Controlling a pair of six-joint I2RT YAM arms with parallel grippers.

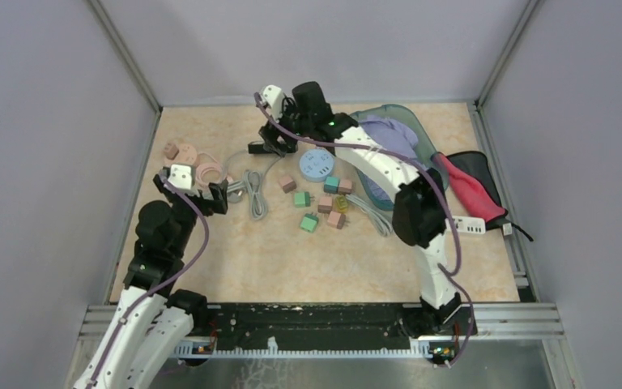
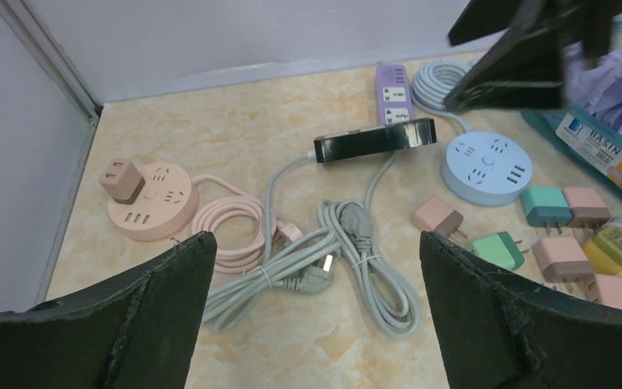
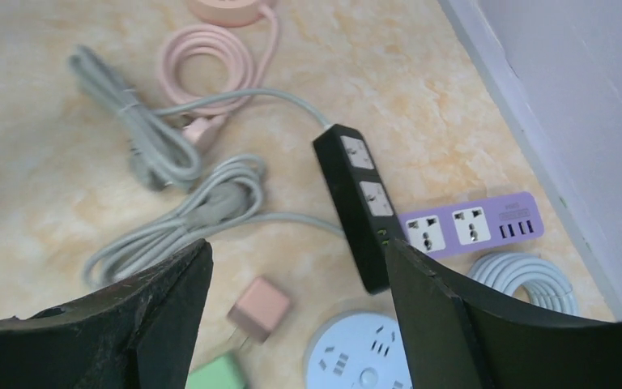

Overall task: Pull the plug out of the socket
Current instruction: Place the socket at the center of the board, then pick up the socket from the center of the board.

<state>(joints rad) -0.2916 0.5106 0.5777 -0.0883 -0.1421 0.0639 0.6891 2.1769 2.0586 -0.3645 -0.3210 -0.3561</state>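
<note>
A pink plug (image 2: pixel 121 178) stands plugged into the round pink socket (image 2: pixel 162 207) at the far left of the table; from above the pair shows as the socket (image 1: pixel 186 151) with the plug (image 1: pixel 170 150). My left gripper (image 2: pixel 314 237) hovers open over the grey coiled cables, right of that socket, holding nothing. My right gripper (image 3: pixel 296 243) is open above a black strip, beyond a loose pink plug (image 3: pixel 259 308) that lies on the table beside the round blue socket (image 3: pixel 364 356). The black strip (image 3: pixel 360 203) and a purple strip (image 3: pixel 470 225) lie empty near it.
Several loose pink, green and yellow plugs (image 1: pixel 324 203) lie mid-table. Grey cable bundles (image 2: pixel 356 259) and a pink coil (image 2: pixel 231 223) sit between the grippers. A teal basin (image 1: pixel 409 130) with cloth, a red and black bag (image 1: pixel 474 186) and a white strip (image 1: pixel 470 225) are at the right.
</note>
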